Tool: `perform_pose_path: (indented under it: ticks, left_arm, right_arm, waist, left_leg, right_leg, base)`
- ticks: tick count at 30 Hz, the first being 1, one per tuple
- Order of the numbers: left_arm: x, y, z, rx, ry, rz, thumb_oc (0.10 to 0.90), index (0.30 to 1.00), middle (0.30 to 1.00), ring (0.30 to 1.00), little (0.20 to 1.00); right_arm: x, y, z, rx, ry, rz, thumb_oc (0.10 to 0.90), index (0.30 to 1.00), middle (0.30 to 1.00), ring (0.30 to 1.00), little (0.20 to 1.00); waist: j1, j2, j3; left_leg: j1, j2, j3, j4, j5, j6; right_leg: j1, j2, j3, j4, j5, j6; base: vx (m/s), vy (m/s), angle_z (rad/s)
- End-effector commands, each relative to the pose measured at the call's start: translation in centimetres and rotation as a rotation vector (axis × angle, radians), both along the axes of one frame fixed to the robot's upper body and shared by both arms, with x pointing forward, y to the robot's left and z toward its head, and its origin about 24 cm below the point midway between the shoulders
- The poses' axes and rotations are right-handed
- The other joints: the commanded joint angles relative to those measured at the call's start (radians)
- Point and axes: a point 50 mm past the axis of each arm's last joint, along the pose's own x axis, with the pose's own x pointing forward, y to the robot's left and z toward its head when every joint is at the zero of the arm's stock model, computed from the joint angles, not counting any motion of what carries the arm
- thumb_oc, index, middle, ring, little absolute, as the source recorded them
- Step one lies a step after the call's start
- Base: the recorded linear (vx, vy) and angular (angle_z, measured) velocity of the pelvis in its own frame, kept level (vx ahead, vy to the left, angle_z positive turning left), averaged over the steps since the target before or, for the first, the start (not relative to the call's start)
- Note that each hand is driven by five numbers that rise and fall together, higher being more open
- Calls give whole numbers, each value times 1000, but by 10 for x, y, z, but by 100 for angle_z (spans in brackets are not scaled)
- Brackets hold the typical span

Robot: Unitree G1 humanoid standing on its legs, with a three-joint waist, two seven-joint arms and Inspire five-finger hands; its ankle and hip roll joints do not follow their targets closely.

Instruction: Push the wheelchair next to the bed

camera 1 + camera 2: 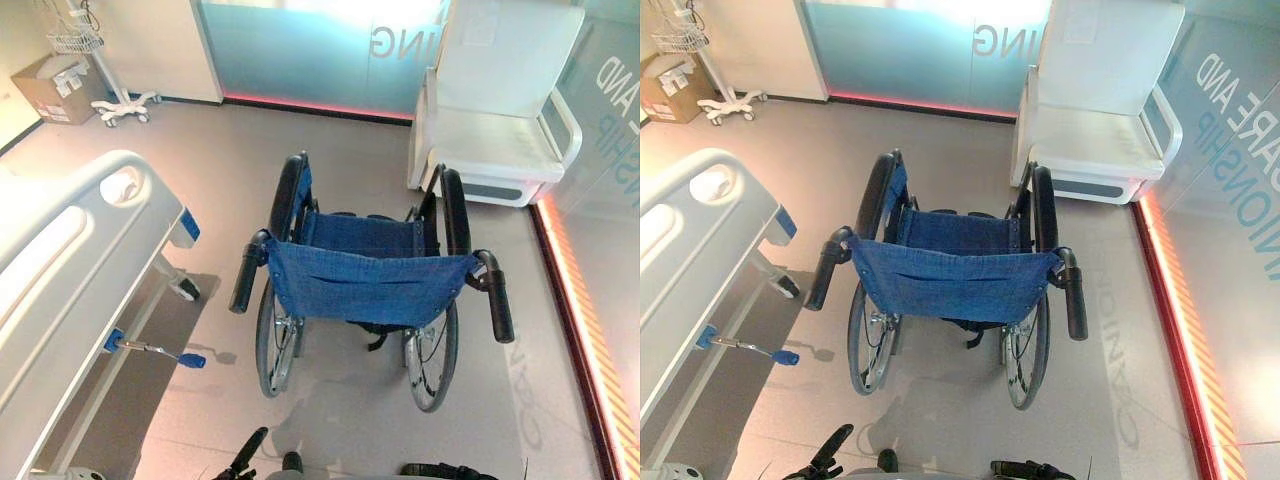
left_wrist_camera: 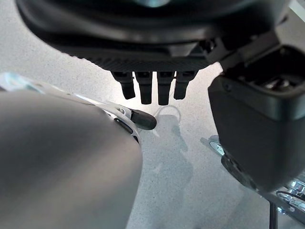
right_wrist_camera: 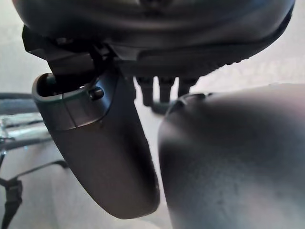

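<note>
The bed (image 1: 70,260) is lying along the left. The wheelchair (image 1: 370,280) is standing just beside it, untouched. The left hand (image 2: 152,86) is hanging low with straight fingers; the right hand (image 3: 162,90) is hanging likewise, relaxed, holding nothing.

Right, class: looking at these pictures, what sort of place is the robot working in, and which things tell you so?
Most likely a hospital or care room. A white bed with side rails stands on the left, a blue wheelchair in the middle, and a wheeled stand with a wire basket in the far corner.
</note>
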Motion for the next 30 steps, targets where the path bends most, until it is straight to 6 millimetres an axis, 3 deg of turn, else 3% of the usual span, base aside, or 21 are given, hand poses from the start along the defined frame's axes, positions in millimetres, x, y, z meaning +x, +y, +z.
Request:
perform_pose_path:
  ticks: [1, 24, 30]
  left_arm:
    - [3, -14, -3, -36, 37, -27, 800, 900, 900, 900, 900]
    - [-3, -13, -4, -40, 71, -25, 800, 900, 900, 900, 900]
    - [5, -5, -2, 13, 18, 41, 800, 900, 900, 900, 900]
  right_arm:
    - [-13, -10, -1, -6, 68, 57, 800, 900, 900, 900, 900]
    - [-16, -15, -1, -46, 73, 43, 800, 900, 900, 900, 900]
    - [-11, -23, 2, -111, 50, -61, 800, 900, 900, 900, 900]
  waist:
    - [19, 75, 18]
    - [17, 71, 10]
    - [13, 73, 13]
  left_leg:
    - [9, 37, -19, 4, -25, -35]
    - [22, 39, -18, 4, -31, -36]
    - [28, 43, -18, 4, -27, -39]
  right_leg:
    - [-15, -20, -10, 61, -1, 16]
    - [3, -15, -8, 51, -3, 14]
    - [5, -13, -3, 56, -3, 14]
  base:
    - [0, 0, 0]
    - [0, 0, 0]
    - [0, 0, 0]
